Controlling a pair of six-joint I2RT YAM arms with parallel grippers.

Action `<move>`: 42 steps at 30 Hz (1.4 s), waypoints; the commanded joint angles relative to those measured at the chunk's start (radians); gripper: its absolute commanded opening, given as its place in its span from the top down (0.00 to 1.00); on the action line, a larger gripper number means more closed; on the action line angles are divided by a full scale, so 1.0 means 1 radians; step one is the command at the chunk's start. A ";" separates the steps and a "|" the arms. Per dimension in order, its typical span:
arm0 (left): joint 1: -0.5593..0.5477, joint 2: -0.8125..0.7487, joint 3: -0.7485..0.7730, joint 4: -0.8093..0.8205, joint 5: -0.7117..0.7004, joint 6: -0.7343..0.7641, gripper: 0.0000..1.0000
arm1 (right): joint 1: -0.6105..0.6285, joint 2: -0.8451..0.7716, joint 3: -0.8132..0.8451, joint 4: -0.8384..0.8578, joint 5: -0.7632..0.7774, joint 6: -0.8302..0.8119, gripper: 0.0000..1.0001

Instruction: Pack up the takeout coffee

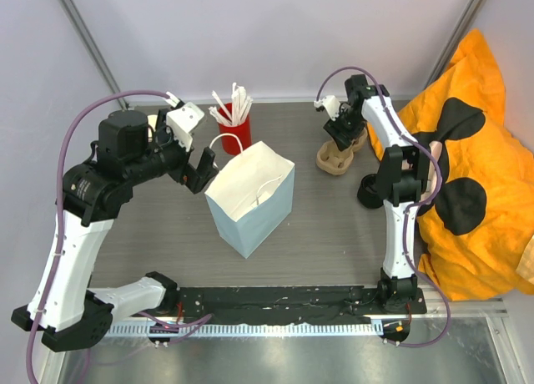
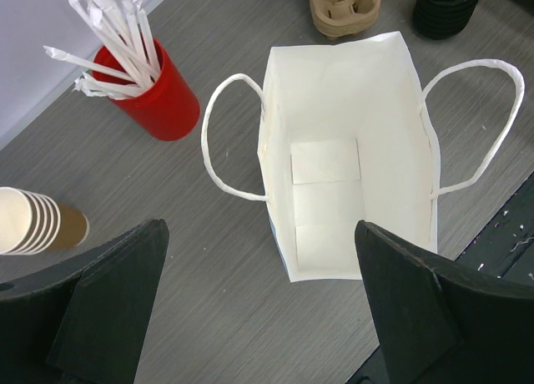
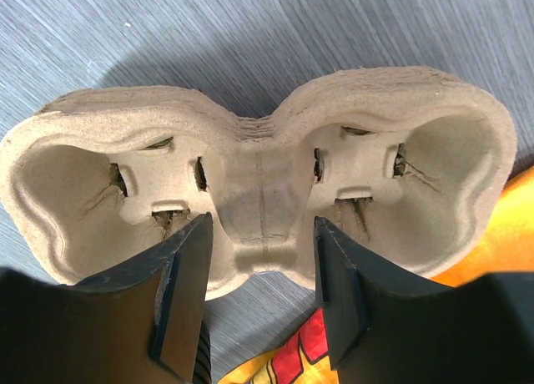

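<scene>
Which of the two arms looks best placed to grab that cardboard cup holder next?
Right. The right gripper, open, straddles the middle of the cardboard cup holder, while the left gripper hangs open above the white bag, farther away.

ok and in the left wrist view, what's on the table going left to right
stack of tan paper cups → red cup of white sticks → white paper bag

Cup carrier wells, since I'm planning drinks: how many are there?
2: in the right wrist view, left well and right well flank the cup carrier's middle ridge, both empty. Possibly a nested stack, hiding more.
</scene>
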 commanded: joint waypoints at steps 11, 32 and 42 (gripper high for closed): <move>0.006 0.005 0.001 0.023 0.014 -0.013 0.00 | 0.004 -0.004 -0.001 0.015 -0.031 0.012 0.64; 0.006 -0.001 0.002 0.021 0.018 -0.018 0.00 | 0.013 -0.105 0.042 -0.041 -0.029 0.019 0.81; 0.006 -0.004 0.004 0.021 0.020 -0.019 0.00 | 0.013 -0.087 0.029 -0.038 -0.025 0.012 0.56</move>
